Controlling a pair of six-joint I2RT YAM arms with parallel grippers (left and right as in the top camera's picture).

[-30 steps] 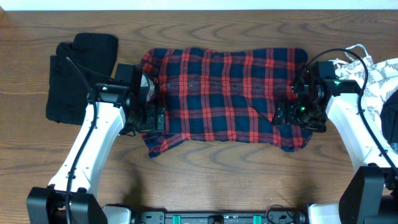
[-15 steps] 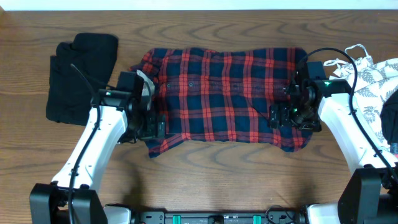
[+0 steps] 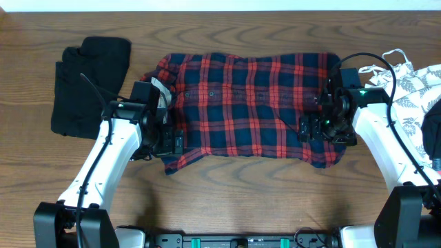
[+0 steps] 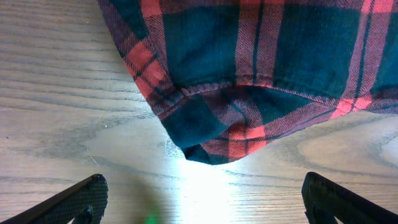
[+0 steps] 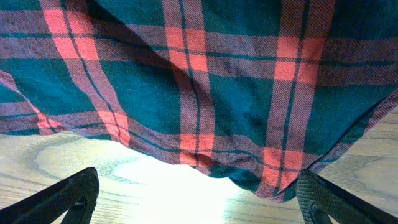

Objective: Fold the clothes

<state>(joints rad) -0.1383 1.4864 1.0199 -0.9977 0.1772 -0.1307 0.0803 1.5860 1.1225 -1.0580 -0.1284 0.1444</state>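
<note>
1. Red-and-navy plaid is spread over the middle of the wooden table (image 3: 227,200): the shirt (image 3: 248,103) is laid flat, running from left to right, with its near edge rumpled.
2. The left gripper (image 3: 169,142) is placed over the shirt's near-left corner. Its fingers (image 4: 74,199) are spread wide and nothing is held between them.
3. In the left wrist view, a drooping corner of the hem is seen lying on bare wood ahead of the fingertips, clear of both.
4. The right gripper (image 3: 311,128) is set over the shirt's near-right part. Its fingers (image 5: 68,199) are likewise opened wide and nothing is gripped.
5. In the right wrist view, the upper part is filled with plaid cloth, and its edge is laid on the wood just ahead of the fingertips.
6. A black garment (image 3: 89,86) is folded at the far left, apart from the shirt.
7. A white leaf-print garment (image 3: 420,83) is bunched at the right edge, partly hidden by the right arm.
</note>
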